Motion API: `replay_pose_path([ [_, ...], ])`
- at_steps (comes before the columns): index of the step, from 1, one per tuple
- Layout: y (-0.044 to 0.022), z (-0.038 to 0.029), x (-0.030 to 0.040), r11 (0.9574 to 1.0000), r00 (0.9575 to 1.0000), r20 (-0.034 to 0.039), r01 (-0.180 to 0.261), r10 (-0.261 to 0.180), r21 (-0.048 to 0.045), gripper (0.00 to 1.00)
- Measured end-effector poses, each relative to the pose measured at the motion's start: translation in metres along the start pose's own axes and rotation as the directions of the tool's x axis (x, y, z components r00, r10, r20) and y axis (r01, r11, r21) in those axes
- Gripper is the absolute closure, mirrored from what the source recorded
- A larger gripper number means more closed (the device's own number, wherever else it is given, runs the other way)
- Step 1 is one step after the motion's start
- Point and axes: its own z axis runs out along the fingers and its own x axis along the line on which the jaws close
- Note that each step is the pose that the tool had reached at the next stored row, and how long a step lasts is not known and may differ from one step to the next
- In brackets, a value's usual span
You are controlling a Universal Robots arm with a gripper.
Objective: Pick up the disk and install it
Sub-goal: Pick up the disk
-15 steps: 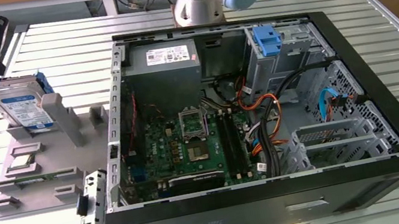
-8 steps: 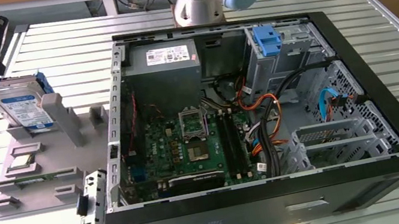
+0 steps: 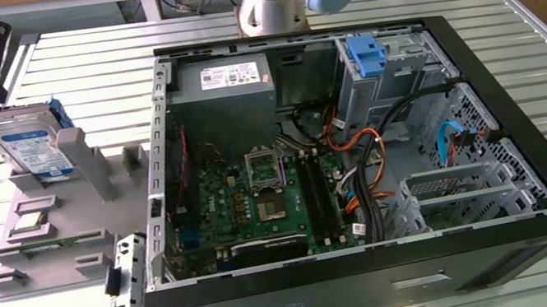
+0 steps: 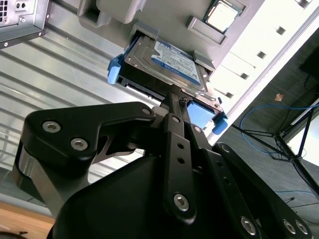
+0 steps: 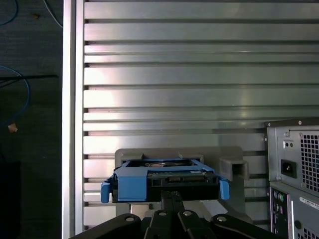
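The disk (image 3: 28, 144) is a silver drive with a blue-and-white label in a blue plastic carrier. It stands on edge in a grey holder (image 3: 86, 164) on the slatted table, at the exterior view's left. Both wrist views look down on the disk (image 4: 164, 62) (image 5: 164, 181), still seated in the grey holder (image 5: 169, 153). My gripper (image 4: 173, 97) (image 5: 172, 195) hangs over the disk's upper edge. Its black fingers are drawn together with nothing between them, and I cannot tell if the tips touch the carrier.
An open computer case (image 3: 489, 109) fills the table's middle and the exterior view's right. A blue bracket (image 3: 365, 55) sits on its grey drive cage at the back. A processor chip (image 4: 222, 15) lies in the holder. The power supply (image 5: 294, 164) is close by. The table edge (image 5: 70, 124) drops to cabled floor.
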Motion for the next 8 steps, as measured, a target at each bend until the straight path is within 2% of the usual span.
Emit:
replay_pose_path([
  [8, 0.0001, 0.0, 0.0001, 0.9998, 0.9998, -0.0009, 0.019, -0.019, -0.0006, 0.9],
])
